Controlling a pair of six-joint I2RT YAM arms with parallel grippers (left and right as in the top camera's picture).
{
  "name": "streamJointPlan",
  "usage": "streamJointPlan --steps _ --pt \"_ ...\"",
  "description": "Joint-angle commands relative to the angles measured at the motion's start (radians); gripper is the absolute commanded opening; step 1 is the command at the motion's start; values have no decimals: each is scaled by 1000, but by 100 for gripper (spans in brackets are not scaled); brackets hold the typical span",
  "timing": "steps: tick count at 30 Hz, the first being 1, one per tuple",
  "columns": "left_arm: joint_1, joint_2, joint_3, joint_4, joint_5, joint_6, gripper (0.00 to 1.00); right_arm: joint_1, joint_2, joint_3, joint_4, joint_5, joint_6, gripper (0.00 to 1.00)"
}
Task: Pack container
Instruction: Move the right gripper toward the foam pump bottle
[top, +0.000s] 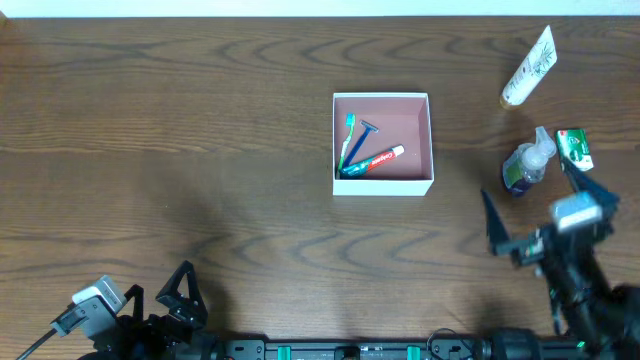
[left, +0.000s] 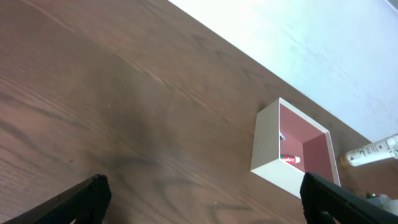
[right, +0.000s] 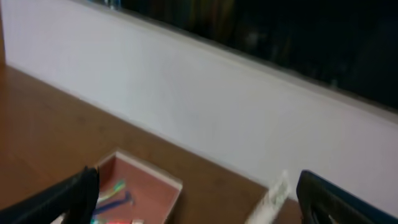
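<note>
Currently left pincer (left: 205, 202) and right pincer (top: 525, 180) gape wide, empty. The container (top: 383, 185) lies well left of the spray bottle (top: 525, 165); closing off-centre there could topple it against the neighbouring soap box (top: 575, 147).

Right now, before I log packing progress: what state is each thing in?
container: open-topped, partly packed.
toothbrush: lying inside the container.
razor: lying inside, beside the toothbrush.
toothpaste: lying inside.
white tube: standing outside, unpacked.
pump bottle: outside, unpacked.
green box: outside, unpacked.
left end effector: open, empty.
right end effector: open, empty.
</note>
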Motion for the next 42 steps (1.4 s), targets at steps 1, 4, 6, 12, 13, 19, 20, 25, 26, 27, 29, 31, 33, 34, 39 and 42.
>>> streamJointPlan --steps 1,4,6,12,13,19,20,25,26,27,29,31,33,34,39,42 --pt "3 -3 -1 1 3 -5 98 -8 177 198 -134 35 -42 99" --pt "3 -3 -1 1 3 -5 98 -8 353 419 -334 35 -80 99" --pt "3 -3 -1 1 3 -5 98 -8 461 557 -462 35 -102 99" --pt "3 -3 -1 1 3 -5 98 -8 681 793 -673 0 -80 99" --pt "3 -3 -1 1 3 -5 98 -8 700 798 -681 2 -62 99" --pt "3 -3 -1 1 3 -5 98 -8 770 795 -697 255 5 99" --pt "3 -3 -1 1 3 -5 98 -11 787 795 -707 336 57 99" --pt "3 -3 -1 1 3 -5 98 -48 885 795 -825 407 122 99" --pt "3 -3 -1 1 3 -5 98 -55 908 795 -845 391 122 99" --pt "3 -3 -1 1 3 -5 98 -59 929 795 -858 387 122 99" --pt "3 -3 -1 1 3 -5 98 -60 964 795 -861 387 121 99" --pt "3 -3 -1 1 3 -5 98 -60 996 795 -855 388 120 99" --pt "3 -3 -1 1 3 -5 98 -69 1029 795 -832 386 113 99" --pt "3 -3 -1 1 3 -5 98 -75 1043 795 -821 386 113 99" --pt "3 -3 -1 1 3 -5 98 -141 1118 795 -770 385 113 99" --pt "3 -3 -1 1 3 -5 98 -184 1159 795 -782 381 100 99"
